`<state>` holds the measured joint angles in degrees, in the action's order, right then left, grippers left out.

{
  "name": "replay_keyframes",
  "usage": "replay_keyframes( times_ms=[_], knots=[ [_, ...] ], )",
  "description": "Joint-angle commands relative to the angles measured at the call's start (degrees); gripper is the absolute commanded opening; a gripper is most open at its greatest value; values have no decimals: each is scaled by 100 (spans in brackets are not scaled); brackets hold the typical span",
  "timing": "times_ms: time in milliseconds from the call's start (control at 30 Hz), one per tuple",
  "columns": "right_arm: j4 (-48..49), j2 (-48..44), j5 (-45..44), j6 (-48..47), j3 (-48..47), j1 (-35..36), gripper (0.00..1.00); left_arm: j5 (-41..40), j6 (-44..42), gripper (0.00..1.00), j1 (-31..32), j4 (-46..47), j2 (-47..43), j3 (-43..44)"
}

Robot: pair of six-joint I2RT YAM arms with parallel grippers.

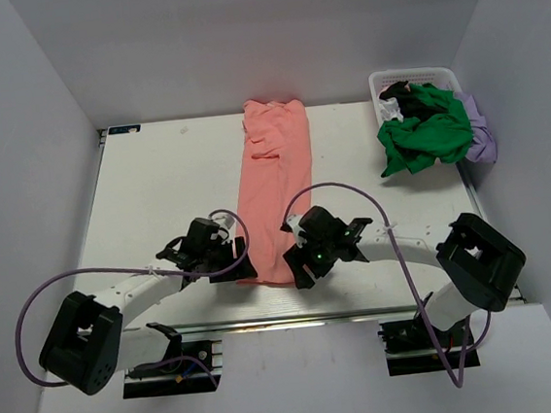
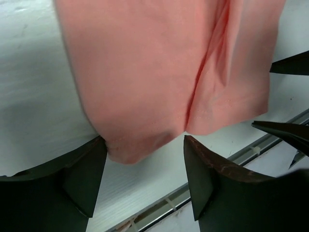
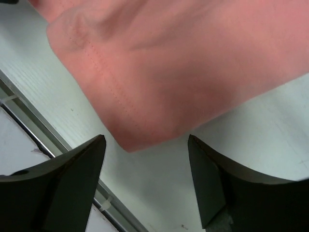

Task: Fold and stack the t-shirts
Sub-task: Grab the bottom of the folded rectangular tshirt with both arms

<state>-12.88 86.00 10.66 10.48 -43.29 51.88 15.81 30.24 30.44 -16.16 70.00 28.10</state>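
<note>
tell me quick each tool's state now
Left tool: open, straddling a near corner of the salmon-pink t-shirt.
Right tool: open, at its other near corner.

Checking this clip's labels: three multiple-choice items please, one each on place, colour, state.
1. Where on the table does the pink shirt lie? A far left corner; B down the middle; C near right corner.
2. What colour is the shirt spilling from the basket? A green; B yellow; C blue.
3. Both grippers' fingers are: A shut on cloth; B shut, empty; C open.
Answers: 1 B, top view shows it centred; 2 A, the green shirt hangs over its front; 3 C, left gripper and right gripper each show a wide gap.
</note>
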Motion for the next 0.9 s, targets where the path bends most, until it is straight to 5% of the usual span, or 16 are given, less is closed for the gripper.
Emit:
replay_keyframes(
  times_ms=[0, 200, 300, 333, 500, 700, 867],
  knots=[
    [84, 198, -73, -46, -127, 15, 72, -210, -237, 74, 164, -1, 295, -226],
    [84, 400, 24, -160, -276, 24, 39, -359, -387, 46, 269, -413, 120, -226],
    [-195, 401, 147, -187, -329, 42, 7, 43, -318, 31, 322, -484, -21, -226],
    [-232, 383, 200, -161, -312, 33, 4, 106, -256, 31, 323, -484, -21, -226],
    [-530, -144, 560, 24, -4, 51, 0, 422, -53, 0, 437, -686, -407, -226],
    [-1197, -452, 745, 24, -161, 60, 0, 897, 79, 0, 498, -1037, -549, 142],
    [-1629, -128, -247, 15, -943, -11, 0, 414, 166, 0, 498, -1109, -110, 960]
  ],
)
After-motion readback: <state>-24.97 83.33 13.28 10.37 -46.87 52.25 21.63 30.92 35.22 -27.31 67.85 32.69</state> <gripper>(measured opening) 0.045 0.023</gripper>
